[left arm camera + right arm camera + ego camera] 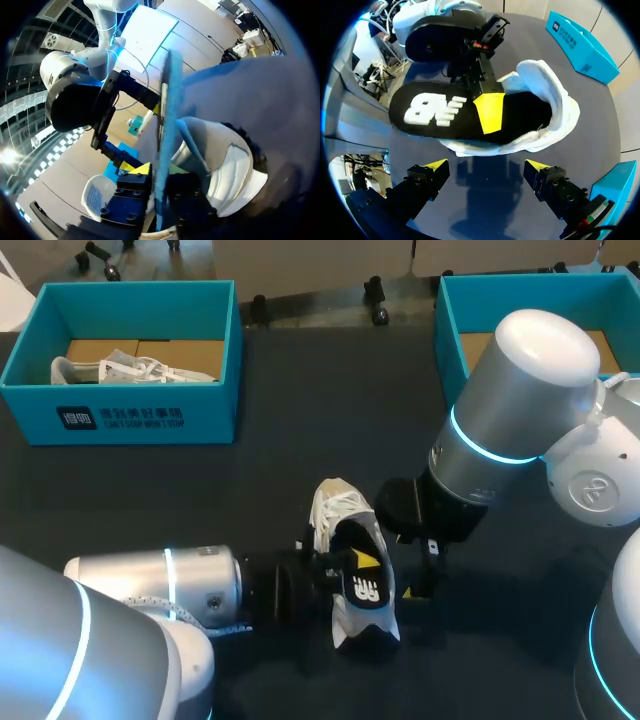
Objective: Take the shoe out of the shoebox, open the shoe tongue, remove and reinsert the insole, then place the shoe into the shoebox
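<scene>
Left gripper [159, 171] pinches the black foam insole [435, 112] lying partly inside the white mesh sneaker [555, 107]; right gripper [487, 167] hangs spread above.

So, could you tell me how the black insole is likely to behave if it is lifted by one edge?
The insole looks thin and flat, so it is probably light and may droop away from where the left gripper pinches it. It lies across the white shoe without sagging, so some stiffness seems likely.

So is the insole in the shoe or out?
Partly out. The insole sticks out of the shoe, one end inside the opening, the left gripper shut on it.
</scene>
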### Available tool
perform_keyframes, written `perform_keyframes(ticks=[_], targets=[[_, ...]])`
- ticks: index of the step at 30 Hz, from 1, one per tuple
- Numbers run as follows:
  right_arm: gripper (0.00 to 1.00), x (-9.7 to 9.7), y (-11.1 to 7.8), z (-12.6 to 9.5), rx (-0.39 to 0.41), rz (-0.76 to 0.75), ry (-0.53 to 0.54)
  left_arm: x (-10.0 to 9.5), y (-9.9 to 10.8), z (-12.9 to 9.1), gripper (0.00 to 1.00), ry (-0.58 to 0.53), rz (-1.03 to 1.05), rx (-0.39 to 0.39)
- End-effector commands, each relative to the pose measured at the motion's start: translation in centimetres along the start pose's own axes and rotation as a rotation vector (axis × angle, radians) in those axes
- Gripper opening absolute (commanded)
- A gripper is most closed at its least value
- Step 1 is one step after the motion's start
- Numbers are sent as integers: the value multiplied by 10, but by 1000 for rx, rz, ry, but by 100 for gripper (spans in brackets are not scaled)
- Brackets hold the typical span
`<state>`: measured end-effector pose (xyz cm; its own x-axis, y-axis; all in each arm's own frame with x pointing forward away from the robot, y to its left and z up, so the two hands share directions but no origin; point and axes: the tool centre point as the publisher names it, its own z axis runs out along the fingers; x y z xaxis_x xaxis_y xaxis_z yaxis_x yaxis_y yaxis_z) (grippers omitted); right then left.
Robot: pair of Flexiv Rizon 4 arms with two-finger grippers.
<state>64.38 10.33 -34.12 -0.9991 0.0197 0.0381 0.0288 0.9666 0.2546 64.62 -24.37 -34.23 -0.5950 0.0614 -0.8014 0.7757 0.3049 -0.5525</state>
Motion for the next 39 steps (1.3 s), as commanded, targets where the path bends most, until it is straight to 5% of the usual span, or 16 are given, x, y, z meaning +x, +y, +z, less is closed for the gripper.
perform_keyframes(ticks=[1,8,15,17,18,39], targets=[[100,1,0,2,1,0,-3,-6,-7,-16,29,25,-19,12],[100,1,0,2,1,0,-3,-6,-18,-25,21,52,-68,20],[100,1,0,2,1,0,-3,-3,-23,-26,24,80,-86,22],[100,1,0,2,1,0,-3,0,-25,-25,14,83,-77,35],[100,1,0,2,1,0,-3,1,-26,-25,0,79,-66,41],[100,1,0,2,1,0,-3,4,-1,-5,0,-2,129,24]])
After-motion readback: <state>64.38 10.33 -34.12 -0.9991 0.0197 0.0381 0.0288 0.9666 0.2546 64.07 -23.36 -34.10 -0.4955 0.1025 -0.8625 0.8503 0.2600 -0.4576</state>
